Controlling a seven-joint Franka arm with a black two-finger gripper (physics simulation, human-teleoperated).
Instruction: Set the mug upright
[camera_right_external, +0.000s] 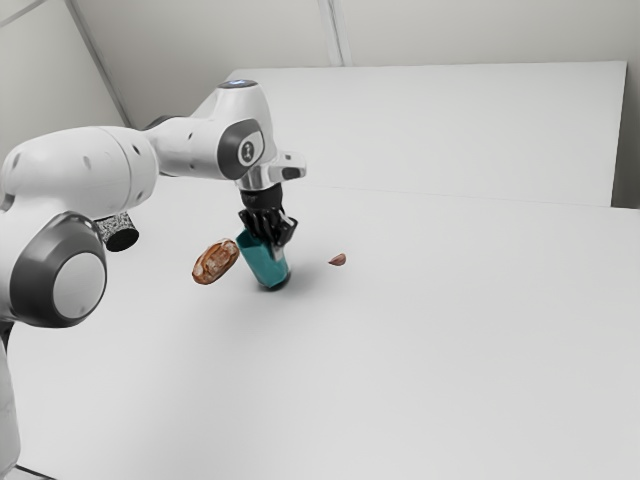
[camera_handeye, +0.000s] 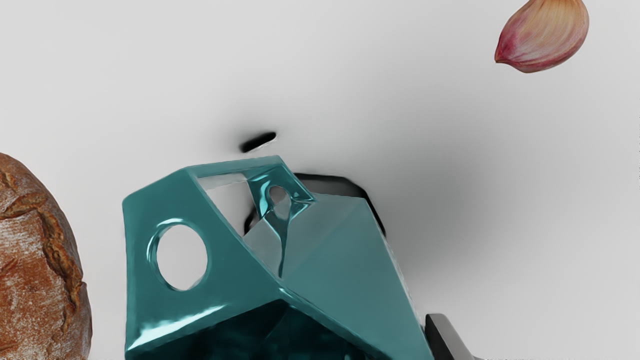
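The jaws (camera_right_external: 276, 244), parted, grip the tilted teal mug (camera_right_external: 262, 264).

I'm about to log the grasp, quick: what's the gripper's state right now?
Gripper: down at the tilted mug; the jaws grip it.

Bright, diffuse light; glints on the mug (camera_right_external: 262, 264), soft shadow toward its three o'clock in the exterior view.
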